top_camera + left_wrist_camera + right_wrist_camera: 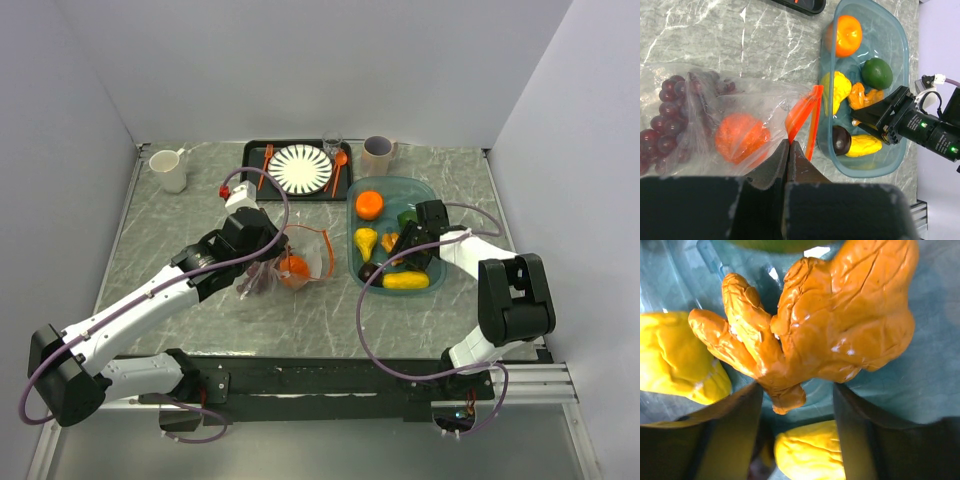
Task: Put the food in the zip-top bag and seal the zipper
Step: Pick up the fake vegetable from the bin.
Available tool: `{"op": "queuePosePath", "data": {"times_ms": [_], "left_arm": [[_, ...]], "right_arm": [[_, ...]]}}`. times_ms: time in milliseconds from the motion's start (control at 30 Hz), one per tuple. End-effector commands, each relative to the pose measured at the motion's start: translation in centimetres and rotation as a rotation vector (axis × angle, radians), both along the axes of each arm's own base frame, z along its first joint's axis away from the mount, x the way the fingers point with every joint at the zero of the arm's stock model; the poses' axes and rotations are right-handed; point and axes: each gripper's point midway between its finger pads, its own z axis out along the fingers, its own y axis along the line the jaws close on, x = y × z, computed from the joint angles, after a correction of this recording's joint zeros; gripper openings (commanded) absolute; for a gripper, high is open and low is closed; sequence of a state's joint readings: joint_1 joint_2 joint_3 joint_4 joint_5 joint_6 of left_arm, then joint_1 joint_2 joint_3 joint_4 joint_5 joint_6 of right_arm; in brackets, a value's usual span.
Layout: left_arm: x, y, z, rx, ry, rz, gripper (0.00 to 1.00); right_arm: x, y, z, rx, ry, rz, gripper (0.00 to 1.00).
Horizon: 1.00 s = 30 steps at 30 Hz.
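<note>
The clear zip-top bag (300, 250) lies at mid-table holding a round orange (740, 137) and dark purple grapes (667, 112). My left gripper (789, 142) is shut on the bag's edge by the orange-red zipper (802, 115), holding the mouth up. My right gripper (797, 390) reaches into the teal tub (430, 190). It is open, and its fingers straddle the stub of a lumpy orange-yellow piece (840, 315). Also in the tub are an orange (844, 35), a green piece (877, 73), a yellow pear shape (837, 87), a dark purple piece (842, 140) and a long yellow piece (866, 146).
A black tray (255, 150) at the back carries a striped plate (300, 168) and orange cutlery (340, 170). A glass (332, 143) and a grey cup (378, 154) stand behind the tub. A white mug (170, 170) sits at the back left.
</note>
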State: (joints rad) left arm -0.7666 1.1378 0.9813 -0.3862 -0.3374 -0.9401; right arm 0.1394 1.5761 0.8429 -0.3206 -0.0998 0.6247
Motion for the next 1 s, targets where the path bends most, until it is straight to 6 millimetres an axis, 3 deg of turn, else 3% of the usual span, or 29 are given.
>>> {"op": "queuePosePath", "data": {"times_ms": [0,367,800,967], "left_arm": [[0.1,-0.2,1.4,-0.027,-0.025,0.003,0.01],[0.1,-0.1,1.6,-0.038,-0.031,0.005,0.01],[0.2,-0.5,1.4,-0.035,-0.026,-0.004,0.01],[0.2,-0.5,1.6,-0.041,-0.032,-0.006,0.01]], "right_arm": [[0.8,0.8,1.1,0.045,-0.069,0.033,0.58],[0.5,1.2,2.0,0.065,-0.104,0.06,0.22],[0.5,0.6,7.0,0.022,-0.234,0.111,0.1],[-0.2,1.6,9.1,0.058,-0.277,0.162,0.08]]}}
